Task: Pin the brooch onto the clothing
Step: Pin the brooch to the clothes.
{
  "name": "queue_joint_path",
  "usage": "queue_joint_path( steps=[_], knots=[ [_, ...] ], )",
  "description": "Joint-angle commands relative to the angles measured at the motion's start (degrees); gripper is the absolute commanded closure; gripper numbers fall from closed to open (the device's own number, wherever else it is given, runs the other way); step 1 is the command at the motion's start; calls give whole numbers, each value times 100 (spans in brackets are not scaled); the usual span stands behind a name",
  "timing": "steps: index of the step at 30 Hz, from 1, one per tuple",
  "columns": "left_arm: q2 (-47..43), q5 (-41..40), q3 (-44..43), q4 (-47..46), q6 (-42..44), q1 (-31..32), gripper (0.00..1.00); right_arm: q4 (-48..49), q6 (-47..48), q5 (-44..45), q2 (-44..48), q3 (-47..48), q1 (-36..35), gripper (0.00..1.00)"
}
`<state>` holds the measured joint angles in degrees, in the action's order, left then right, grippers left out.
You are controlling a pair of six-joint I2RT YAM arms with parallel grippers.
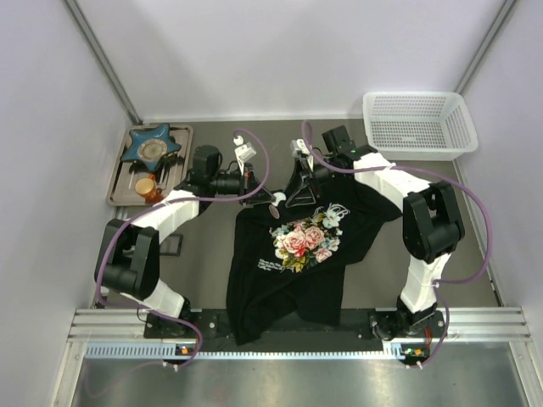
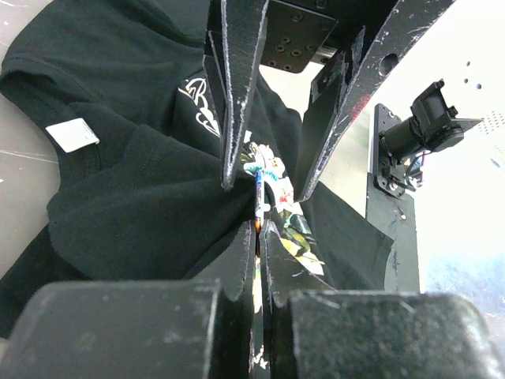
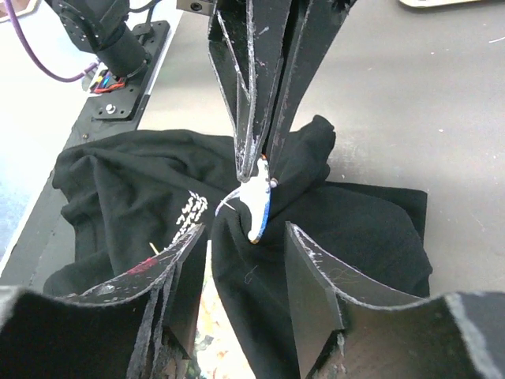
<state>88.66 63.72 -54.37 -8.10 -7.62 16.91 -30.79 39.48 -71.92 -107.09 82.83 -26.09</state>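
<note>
The clothing is a black T-shirt with a rose print, lying crumpled between the arms. My left gripper is shut on the brooch, a small pale disc with a blue rim, seen edge-on in the left wrist view. The brooch sits against a raised fold of the clothing. My right gripper is open, its fingers on either side of that fold, tips facing the left gripper. In the left wrist view the right gripper's fingers come down from above around the brooch.
A white basket stands at the back right. At the back left, a tray carries a blue star-shaped dish and a small orange item. A black box lies by the left arm. The collar shows a white label.
</note>
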Motion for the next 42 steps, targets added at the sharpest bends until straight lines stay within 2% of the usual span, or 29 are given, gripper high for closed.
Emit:
queue_joint_path(
  steps=[1, 6, 14, 21, 26, 30, 42],
  knots=[
    [19, 343, -267, -333, 147, 6, 100, 38, 148, -410, 259, 295, -133, 60],
    [55, 334, -329, -333, 138, 6, 100, 20, 16, -437, 179, 401, -177, 63],
    [28, 351, -320, -341, 146, 6, 100, 20, -222, -376, -5, 550, -212, 80],
    [-24, 229, -302, -333, 76, 6, 100, 38, -511, -165, -75, 612, -318, 82],
    [-60, 35, -276, -333, -11, 6, 100, 38, -915, 555, -198, 761, -441, 82],
    [-77, -53, -250, -289, -20, 14, 100, 46, -1582, 1056, -417, 1077, -459, 84],
    [-253, -246, -109, -377, -117, 14, 100, 46, -2875, 2005, -805, 1649, -467, 92]
  ],
)
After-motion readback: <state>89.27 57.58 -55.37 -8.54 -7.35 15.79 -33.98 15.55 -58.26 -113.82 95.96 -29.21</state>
